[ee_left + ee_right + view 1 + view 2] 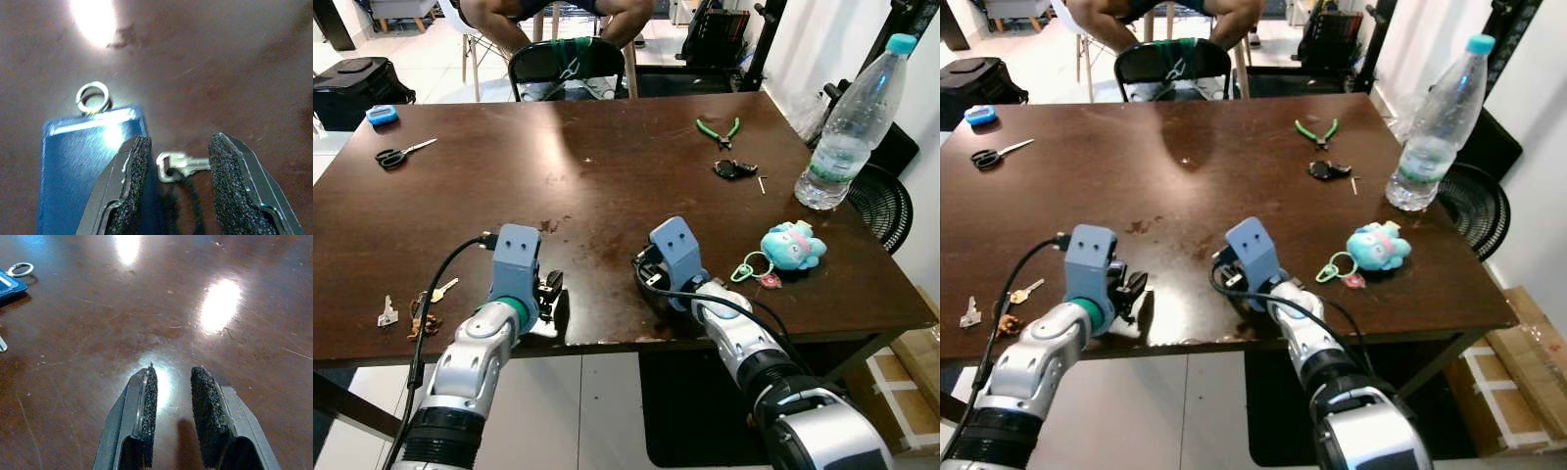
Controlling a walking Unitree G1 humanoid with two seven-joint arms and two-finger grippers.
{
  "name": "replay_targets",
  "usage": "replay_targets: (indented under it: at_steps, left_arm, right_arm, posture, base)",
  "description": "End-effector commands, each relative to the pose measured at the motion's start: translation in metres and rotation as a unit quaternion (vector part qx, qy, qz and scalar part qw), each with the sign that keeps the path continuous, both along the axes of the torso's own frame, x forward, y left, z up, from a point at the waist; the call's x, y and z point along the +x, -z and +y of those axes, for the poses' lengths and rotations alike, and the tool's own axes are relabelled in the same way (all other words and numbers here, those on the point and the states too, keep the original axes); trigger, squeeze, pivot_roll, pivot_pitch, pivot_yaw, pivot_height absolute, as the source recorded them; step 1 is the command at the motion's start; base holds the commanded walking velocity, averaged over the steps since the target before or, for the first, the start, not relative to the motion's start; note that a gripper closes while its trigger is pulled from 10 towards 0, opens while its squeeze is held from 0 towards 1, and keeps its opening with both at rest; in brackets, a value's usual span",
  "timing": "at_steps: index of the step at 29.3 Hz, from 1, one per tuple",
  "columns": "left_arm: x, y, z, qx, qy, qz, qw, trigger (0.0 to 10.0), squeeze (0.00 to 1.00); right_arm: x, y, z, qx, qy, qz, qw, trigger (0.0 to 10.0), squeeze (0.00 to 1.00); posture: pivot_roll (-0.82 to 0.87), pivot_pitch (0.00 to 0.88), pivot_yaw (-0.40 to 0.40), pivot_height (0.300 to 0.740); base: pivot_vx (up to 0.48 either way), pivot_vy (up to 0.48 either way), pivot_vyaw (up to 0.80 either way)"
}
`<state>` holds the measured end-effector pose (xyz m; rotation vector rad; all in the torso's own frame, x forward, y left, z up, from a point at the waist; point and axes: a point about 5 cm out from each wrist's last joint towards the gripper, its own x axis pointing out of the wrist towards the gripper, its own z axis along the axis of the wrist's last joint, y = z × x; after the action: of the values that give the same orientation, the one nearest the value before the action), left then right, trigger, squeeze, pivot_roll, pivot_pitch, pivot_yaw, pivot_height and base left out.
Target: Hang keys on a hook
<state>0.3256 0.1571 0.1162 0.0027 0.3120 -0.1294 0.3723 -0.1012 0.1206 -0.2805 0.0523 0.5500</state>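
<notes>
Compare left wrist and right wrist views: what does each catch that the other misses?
Left wrist: the left hand, fingers open, straddling a silver key on a dark cord.
Right wrist: the right hand, fingers open over bare wood with bright glare patches.
Shared: the brown table, plus the blue tag and its metal ring, close up from the left wrist, at the frame edge from the right.
</notes>
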Motion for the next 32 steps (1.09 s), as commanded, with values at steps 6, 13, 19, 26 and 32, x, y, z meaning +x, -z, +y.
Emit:
replay_targets:
  at_steps: [6,13,19,26,32]
  left_arm:
    - [-0.021,-0.001,0.013,0.011,0.007,0.003,1.000,10.0,0.00]
    - [-0.036,-0.004,0.018,0.016,0.007,0.005,1.000,10.0,0.00]
    - [-0.040,-0.004,0.021,0.017,0.001,0.006,1.000,10.0,0.00]
    - [-0.038,-0.002,0.028,0.029,-0.026,0.008,0.999,10.0,0.00]
    - [-0.026,-0.003,0.016,0.027,-0.016,0.008,0.999,10.0,0.00]
  right_arm:
    - [-0.001,0.000,0.003,0.013,-0.004,0.001,1.000,10.0,0.00]
    - [-0.001,0.000,0.006,0.013,-0.011,0.002,1.000,10.0,0.00]
    - [-0.001,0.000,0.007,0.012,-0.013,0.002,1.000,10.0,0.00]
    - [-0.001,0.001,0.006,0.011,-0.013,0.003,1.000,10.0,0.00]
    - [-0.001,0.000,0.007,0.011,-0.014,0.002,1.000,10.0,0.00]
  posture:
    - [0.02,0.073,0.103,0.740]
    - [0.03,0.072,0.089,0.740]
    - [0.03,0.074,0.087,0.740]
    - [0.03,0.074,0.086,0.740]
    - [0.02,0.072,0.087,0.740]
  base:
    - [0.000,0.000,0.00]
    - [0.000,0.000,0.00]
    - [0.000,0.000,0.00]
    - [0.000,0.000,0.00]
    - [0.000,0.000,0.00]
